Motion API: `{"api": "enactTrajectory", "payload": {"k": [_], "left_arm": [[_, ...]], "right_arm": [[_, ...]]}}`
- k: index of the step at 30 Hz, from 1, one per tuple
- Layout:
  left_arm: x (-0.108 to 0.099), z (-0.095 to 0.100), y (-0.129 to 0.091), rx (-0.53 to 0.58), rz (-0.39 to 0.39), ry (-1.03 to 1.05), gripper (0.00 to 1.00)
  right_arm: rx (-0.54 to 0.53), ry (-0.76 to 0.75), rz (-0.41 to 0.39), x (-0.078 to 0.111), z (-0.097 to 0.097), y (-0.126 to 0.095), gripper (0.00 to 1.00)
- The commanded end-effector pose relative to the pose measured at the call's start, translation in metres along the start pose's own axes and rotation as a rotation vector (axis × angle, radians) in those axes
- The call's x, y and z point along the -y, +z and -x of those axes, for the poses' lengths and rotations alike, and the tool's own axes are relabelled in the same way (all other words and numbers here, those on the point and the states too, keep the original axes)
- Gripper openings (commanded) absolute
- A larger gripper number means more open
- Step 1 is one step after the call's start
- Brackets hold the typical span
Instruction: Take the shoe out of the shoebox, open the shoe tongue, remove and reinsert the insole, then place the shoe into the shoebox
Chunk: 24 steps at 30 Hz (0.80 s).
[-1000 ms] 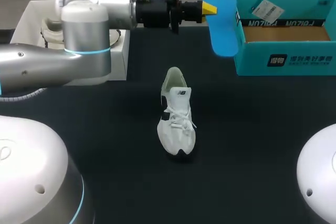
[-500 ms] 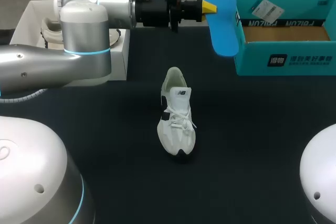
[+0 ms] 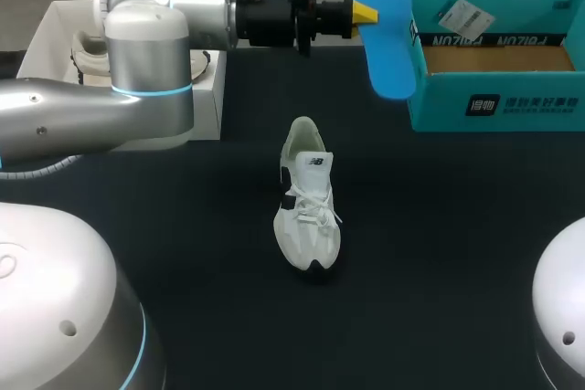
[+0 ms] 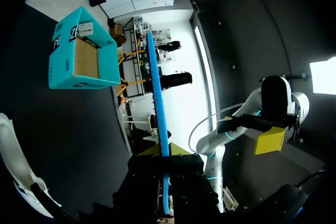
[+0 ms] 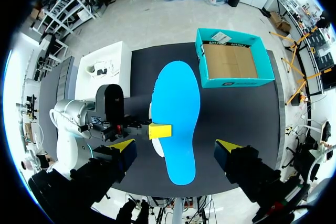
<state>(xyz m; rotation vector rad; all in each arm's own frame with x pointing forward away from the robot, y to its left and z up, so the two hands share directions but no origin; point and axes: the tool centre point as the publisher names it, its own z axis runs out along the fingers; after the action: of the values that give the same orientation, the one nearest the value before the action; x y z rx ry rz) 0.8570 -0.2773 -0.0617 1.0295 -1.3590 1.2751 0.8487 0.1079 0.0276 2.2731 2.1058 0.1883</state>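
While the left gripper [image 3: 363, 14] reaches level over the far side of the black table [image 3: 457, 226], its yellow-tipped fingers are pinched on one long edge of the blue insole [image 3: 385, 34]. They hold it in the air just in front of the left wall of the teal shoebox [image 3: 494, 102]. From the left wrist the insole [image 4: 157, 103] shows edge-on, clamped between the two fingers. The shoebox stands open at the far right, its bare cardboard floor showing. The white shoe [image 3: 306, 203] stands on its sole at mid-table, toe toward the near edge, well apart from both box and insole. A white box [image 3: 55, 25] sits at the far left, partly hidden by the left arm. The right gripper [image 5: 175, 146] hangs high above the table looking down on the insole, its fingers spread wide and holding nothing.
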Motion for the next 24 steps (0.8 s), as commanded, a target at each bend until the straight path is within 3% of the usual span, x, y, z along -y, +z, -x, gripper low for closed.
{"api": "enactTrajectory", "payload": {"k": [1, 6, 8, 11, 14, 24], "left_arm": [[-0.002, -0.003, -0.002, 0.010, -0.002, -0.003, 0.00], [-0.006, -0.005, -0.007, 0.015, -0.011, -0.002, 0.00], [-0.007, -0.006, -0.009, 0.017, -0.018, 0.002, 0.00], [-0.007, -0.008, -0.013, 0.015, -0.028, 0.006, 0.00], [-0.007, -0.008, -0.015, 0.010, -0.031, 0.004, 0.00], [-0.007, -0.011, -0.020, -0.012, -0.027, -0.007, 0.00]], "right_arm": [[-0.001, 0.001, 0.001, 0.000, 0.001, 0.000, 1.00], [-0.001, 0.001, 0.001, 0.000, 0.001, 0.000, 1.00], [-0.152, 0.024, -0.043, -0.001, 0.011, -0.003, 1.00], [-0.280, 0.054, -0.051, -0.004, 0.028, -0.003, 1.00], [-0.476, 0.037, -0.078, -0.003, 0.041, -0.002, 1.00], [-0.879, -0.059, 0.056, 0.006, 0.065, 0.001, 1.00]]}}
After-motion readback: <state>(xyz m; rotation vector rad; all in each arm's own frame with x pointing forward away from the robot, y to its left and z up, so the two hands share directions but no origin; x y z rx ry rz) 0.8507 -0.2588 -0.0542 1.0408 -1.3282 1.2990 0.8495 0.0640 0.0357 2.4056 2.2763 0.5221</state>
